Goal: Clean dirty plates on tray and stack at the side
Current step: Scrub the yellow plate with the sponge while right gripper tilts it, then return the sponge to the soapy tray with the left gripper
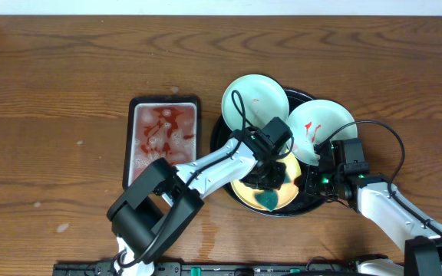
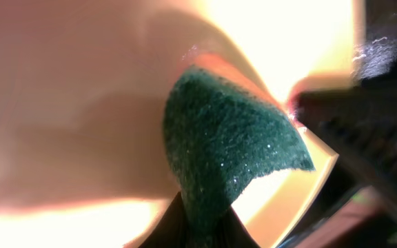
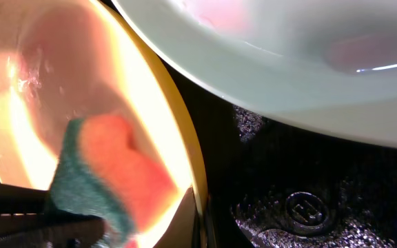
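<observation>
Nearest you, at 6 o'clock inside the large round glossy black tray [image 1: 215,142], lies the pale yellow round plastic plate [image 1: 285,201]. The left gripper [image 1: 269,178] is pinched tight on a green-and-orange scrubbing sponge [image 1: 267,200], and the sponge touches that plate. The right gripper [image 1: 318,178] sits at 3 o'clock on the tray, just beside the yellow plate; it's shut. The pale round plate with red smears [image 1: 322,123] is at 2 o'clock, overhanging the rim. The pale round plate with one small red mark [image 1: 254,98] is at 11 o'clock, also overhanging. The rectangular black-rimmed dish of red-stained suds [image 1: 163,138] is at 9 o'clock, beside the tray on the brown wood-grain tabletop [image 1: 52,92].
</observation>
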Robot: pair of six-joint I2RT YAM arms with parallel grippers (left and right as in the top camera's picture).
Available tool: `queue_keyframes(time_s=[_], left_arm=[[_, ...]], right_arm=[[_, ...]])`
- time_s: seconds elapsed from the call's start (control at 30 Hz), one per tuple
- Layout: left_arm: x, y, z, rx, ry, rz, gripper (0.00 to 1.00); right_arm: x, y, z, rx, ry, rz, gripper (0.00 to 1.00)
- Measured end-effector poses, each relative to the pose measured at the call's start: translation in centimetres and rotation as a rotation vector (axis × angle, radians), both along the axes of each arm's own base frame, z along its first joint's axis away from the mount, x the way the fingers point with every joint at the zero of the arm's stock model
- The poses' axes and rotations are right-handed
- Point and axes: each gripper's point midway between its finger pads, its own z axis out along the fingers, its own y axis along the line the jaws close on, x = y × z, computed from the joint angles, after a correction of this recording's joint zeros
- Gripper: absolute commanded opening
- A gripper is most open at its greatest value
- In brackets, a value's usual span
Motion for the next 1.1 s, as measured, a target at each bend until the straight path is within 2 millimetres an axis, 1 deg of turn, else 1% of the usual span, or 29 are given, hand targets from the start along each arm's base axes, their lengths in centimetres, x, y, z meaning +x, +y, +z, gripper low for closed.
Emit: queue_keyframes(time_s=[0.03,0.13,0.23,0.3,0.4,0.47,0.57,0.63,0.7,0.77,0.8,0.83,0.9,1.0,1.07,1.1], left_arm=[[0.1,1.1,-0.1,0.053,-0.015,0.010,0.08],[0.7,2.6,-0.1,0.131,-0.068,0.027,0.08],[2.4,4.2,0.4,0.215,-0.172,0.054,0.08],[3.6,4.8,0.9,0.238,-0.237,0.073,0.08],[5.4,4.8,2.2,0.230,-0.329,0.101,0.08],[6.0,4.9,3.4,0.220,-0.368,0.116,0.08],[6.5,5.1,6.1,0.181,-0.419,0.139,0.10],[6.6,5.7,8.4,0.149,-0.447,0.167,0.11],[7.1,7.1,11.2,0.112,-0.475,0.215,0.14],[7.7,9.4,13.6,0.093,-0.496,0.278,0.16],[8.1,10.9,14.7,0.088,-0.506,0.320,0.16],[8.5,12.7,15.6,0.094,-0.512,0.368,0.16],[9.5,17.1,16.8,0.123,-0.509,0.482,0.16],[10.6,22.9,16.6,0.193,-0.476,0.632,0.16],[11.4,25.9,15.9,0.236,-0.456,0.704,0.16],[11.6,26.9,15.4,0.251,-0.444,0.725,0.16]], right_arm=[[0.0,0.0,0.0,0.000,0.000,0.000,0.01],[0.0,0.0,0.0,0.000,0.000,0.000,0.01],[0.0,0.0,0.0,0.000,0.000,0.000,0.01],[0.0,0.0,0.0,0.000,0.000,0.000,0.01],[0.0,0.0,0.0,-0.002,0.001,0.000,0.01],[-0.1,0.0,0.0,-0.002,0.003,0.000,0.01],[-0.1,-0.1,-0.1,-0.004,0.005,0.000,0.01],[-0.1,-0.1,-0.1,-0.004,0.006,0.000,0.01],[-0.1,-0.1,-0.1,-0.004,0.006,0.000,0.01],[-0.1,-0.1,-0.1,-0.004,0.006,0.000,0.01],[-0.1,-0.1,-0.1,-0.004,0.006,0.000,0.01],[-0.1,-0.1,-0.1,-0.004,0.006,0.000,0.01],[-0.1,-0.1,-0.1,-0.004,0.006,0.000,0.01],[-0.1,-0.1,-0.1,-0.006,0.002,0.006,0.01],[-0.1,-0.1,-0.1,-0.008,-0.001,0.013,0.01],[-0.1,-0.1,-0.1,-0.008,-0.002,0.014,0.01]])
